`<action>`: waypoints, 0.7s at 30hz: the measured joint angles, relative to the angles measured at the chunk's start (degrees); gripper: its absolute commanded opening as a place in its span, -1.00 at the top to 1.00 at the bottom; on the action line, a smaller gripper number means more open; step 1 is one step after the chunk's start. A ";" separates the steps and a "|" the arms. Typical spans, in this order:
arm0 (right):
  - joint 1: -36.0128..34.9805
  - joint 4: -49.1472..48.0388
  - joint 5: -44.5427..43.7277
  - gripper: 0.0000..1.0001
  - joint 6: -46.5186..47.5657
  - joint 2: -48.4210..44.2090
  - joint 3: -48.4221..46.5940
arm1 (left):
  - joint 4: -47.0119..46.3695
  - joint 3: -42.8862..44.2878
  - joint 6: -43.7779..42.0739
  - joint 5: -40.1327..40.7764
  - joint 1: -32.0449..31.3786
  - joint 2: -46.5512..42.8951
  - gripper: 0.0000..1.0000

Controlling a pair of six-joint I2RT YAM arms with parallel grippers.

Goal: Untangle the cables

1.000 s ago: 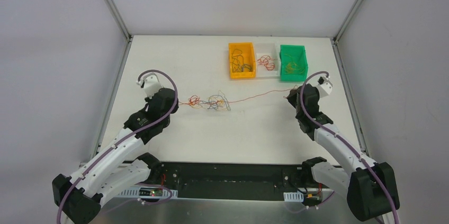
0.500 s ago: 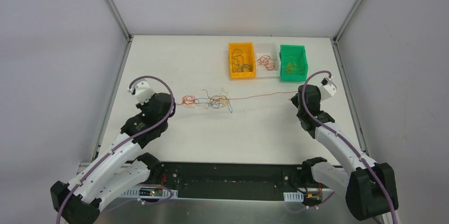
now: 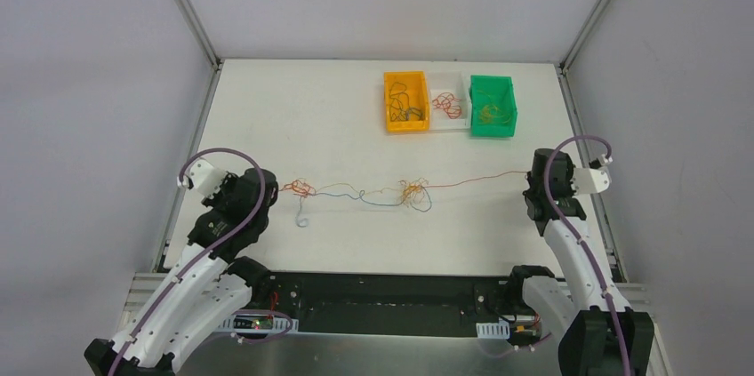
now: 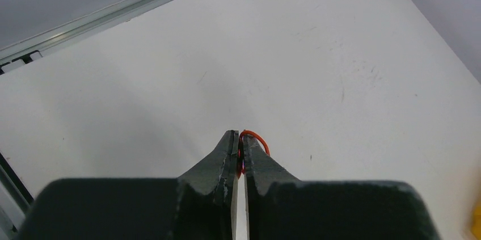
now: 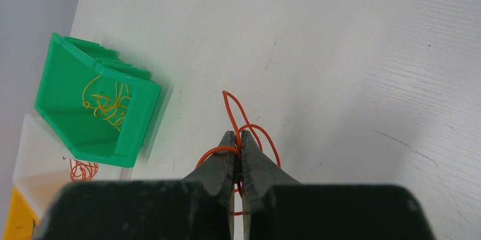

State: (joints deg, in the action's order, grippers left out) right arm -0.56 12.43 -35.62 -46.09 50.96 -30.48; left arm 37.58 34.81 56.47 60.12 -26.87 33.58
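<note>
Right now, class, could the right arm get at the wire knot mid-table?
Probably yes: only bare white table lies between the right pincer and the knot of thin orange and blue wires. But the pincer is shut on a thin red wire, so it must let go first.

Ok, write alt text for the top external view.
A line of tangled coloured cables stretches across a white table, the left gripper pinching one end and the right gripper the other. Behind stand an orange bin, white bin and green bin, each holding wires.
</note>
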 measured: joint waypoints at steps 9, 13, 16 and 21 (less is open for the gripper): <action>0.07 -0.20 8.96 1.00 2.99 0.26 -0.17 | -0.61 0.55 1.40 -4.15 0.00 4.87 0.61; 0.09 -1.16 19.39 0.57 7.43 2.51 -1.66 | -6.25 2.36 -6.51 -13.68 0.00 9.57 0.29; -0.33 -0.98 26.03 -0.71 9.35 5.77 -4.92 | -12.17 3.37 -14.51 -26.47 0.00 13.16 -0.38; -3.28 2.36 29.86 -0.90 12.41 10.62 -10.10 | -19.04 3.41 -23.65 -47.10 -0.07 16.06 -0.98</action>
State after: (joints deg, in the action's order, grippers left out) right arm -3.84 14.79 -5.76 -33.67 61.58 -40.58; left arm 18.55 38.22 32.82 13.02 -26.94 49.65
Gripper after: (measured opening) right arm 0.930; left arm 0.965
